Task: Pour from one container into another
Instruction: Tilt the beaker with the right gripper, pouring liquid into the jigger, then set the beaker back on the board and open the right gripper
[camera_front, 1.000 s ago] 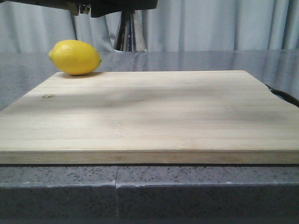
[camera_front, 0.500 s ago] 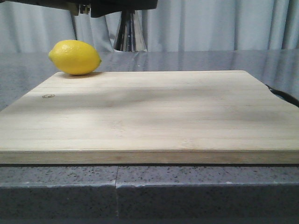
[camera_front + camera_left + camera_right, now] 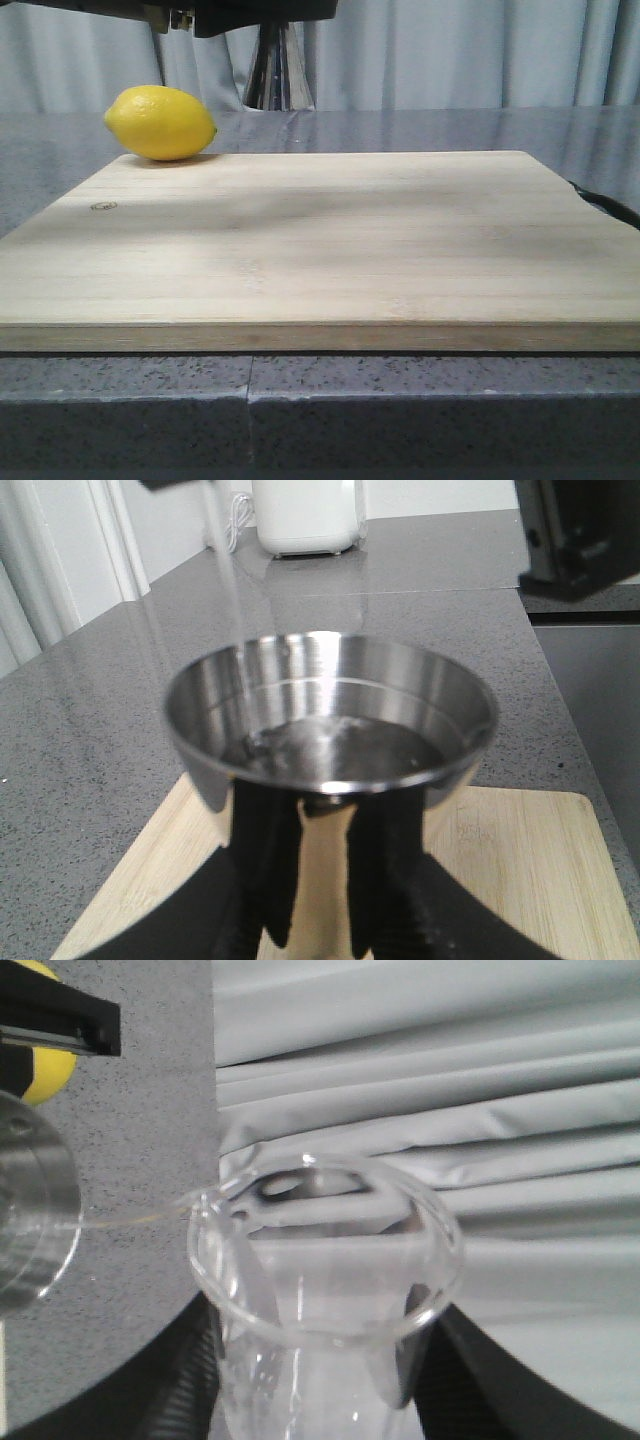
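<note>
Above the desk's far-left part, the left gripper (image 3: pixel 318 920) clamps the steel jigger (image 3: pixel 330 720), liquid pooled inside. The right gripper (image 3: pixel 310 1400) clasps the tilted glass beaker (image 3: pixel 325 1260), a thin stream running from its lip. Near the cutting board's (image 3: pixel 320 250) far-left corner sits a lemon (image 3: pixel 160 122); no writing is legible.

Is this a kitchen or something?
Probably a kitchen: there's a speckled grey stone counter, a wooden cutting board with a lemon at its far corner, and a white countertop appliance.

left gripper (image 3: pixel 320 900) clamping the jigger (image 3: pixel 330 720) upright; right gripper (image 3: pixel 310 1380) gripping the tipped beaker (image 3: pixel 325 1260).
</note>
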